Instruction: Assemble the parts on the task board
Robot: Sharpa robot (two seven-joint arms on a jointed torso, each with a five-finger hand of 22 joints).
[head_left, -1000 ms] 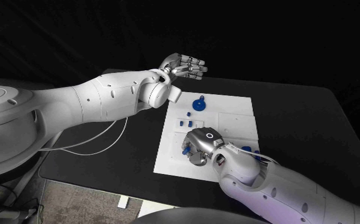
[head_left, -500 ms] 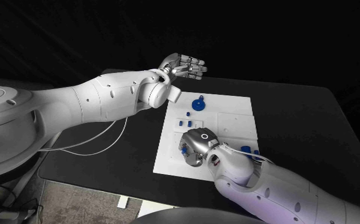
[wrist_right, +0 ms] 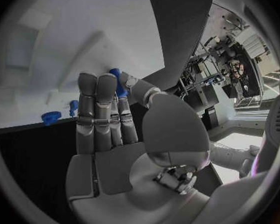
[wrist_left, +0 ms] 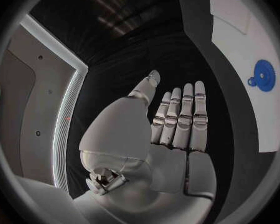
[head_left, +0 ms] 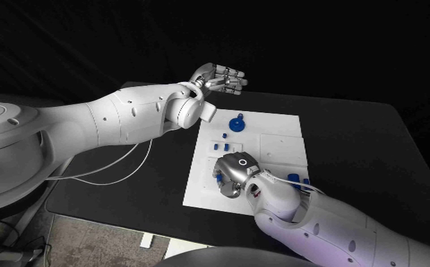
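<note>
The white task board [head_left: 273, 146] lies in the middle of the black table. A blue gear [head_left: 237, 123] sits at its far end, with three small blue parts [head_left: 220, 136] just nearer. My right hand [head_left: 235, 174] hovers low over the board's near left area. It pinches a small blue part [wrist_right: 119, 83] between thumb and a finger, and that part [head_left: 220, 180] peeks out at the hand's left side. My left hand [head_left: 222, 81] is raised beyond the board's far left corner, its fingers [wrist_left: 180, 117] straight and side by side, holding nothing. The gear [wrist_left: 262, 75] lies off to its side.
More small blue parts [head_left: 296, 179] lie on the board to the right of my right forearm. A white cable [head_left: 117, 164] loops over the table's left side. The gear [wrist_right: 51, 117] and a small part [wrist_right: 73, 107] sit past my right fingertips.
My right hand has slid slightly to the left over the board's near end, still holding the blue part. The left hand has stayed where it was.
</note>
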